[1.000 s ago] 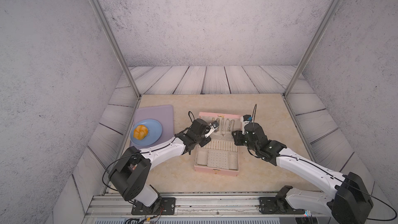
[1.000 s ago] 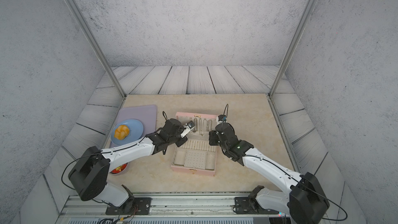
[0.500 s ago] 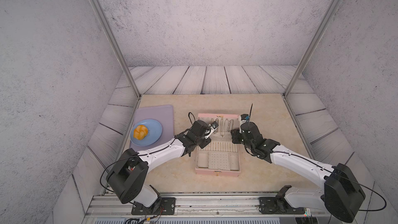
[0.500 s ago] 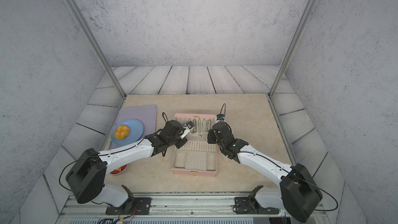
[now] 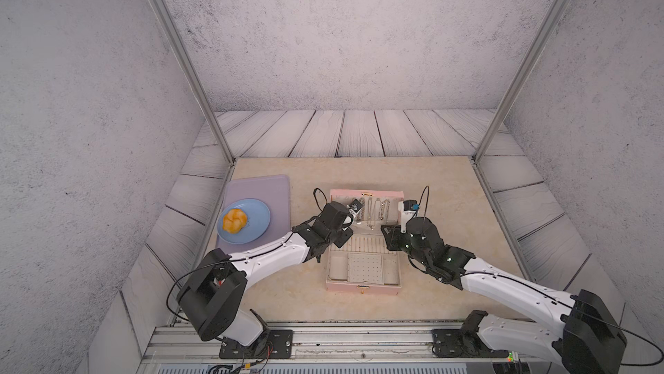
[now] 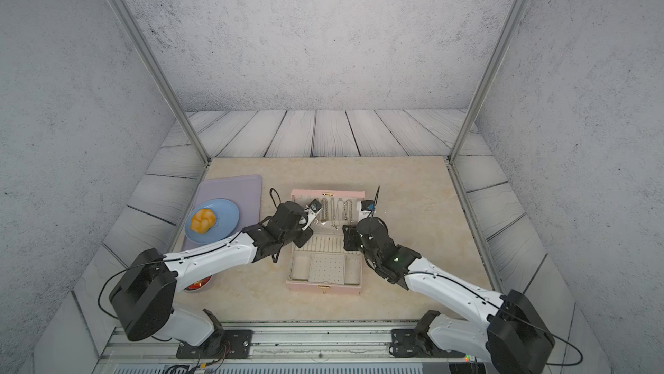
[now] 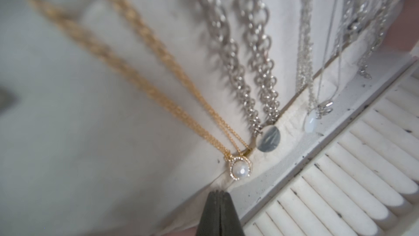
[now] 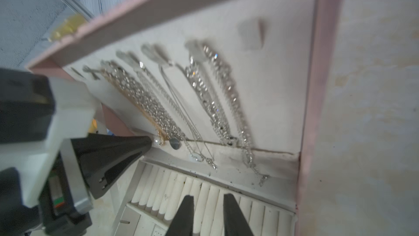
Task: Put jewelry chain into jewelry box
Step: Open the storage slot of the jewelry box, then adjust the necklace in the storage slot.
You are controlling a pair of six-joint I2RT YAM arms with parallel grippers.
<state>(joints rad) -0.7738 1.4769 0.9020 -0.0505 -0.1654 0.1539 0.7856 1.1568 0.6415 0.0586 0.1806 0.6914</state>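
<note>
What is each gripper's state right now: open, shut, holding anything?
Left gripper: shut, nothing visibly held.
Right gripper: open, empty.

Your jewelry box [image 5: 362, 288] has a matt pale pink shell and soft, dirt-speckled cream lining. The jewelry chain [image 8: 235, 101] is bright polished silver metal; the gold chain [image 7: 158, 96] shines too, its pearl [image 7: 240, 170] glossy. The left tool [image 7: 218, 193] and right tool [image 8: 208, 197] look like matt black plastic. You'll find the surface [image 5: 431, 181] matt, marbled beige.
</note>
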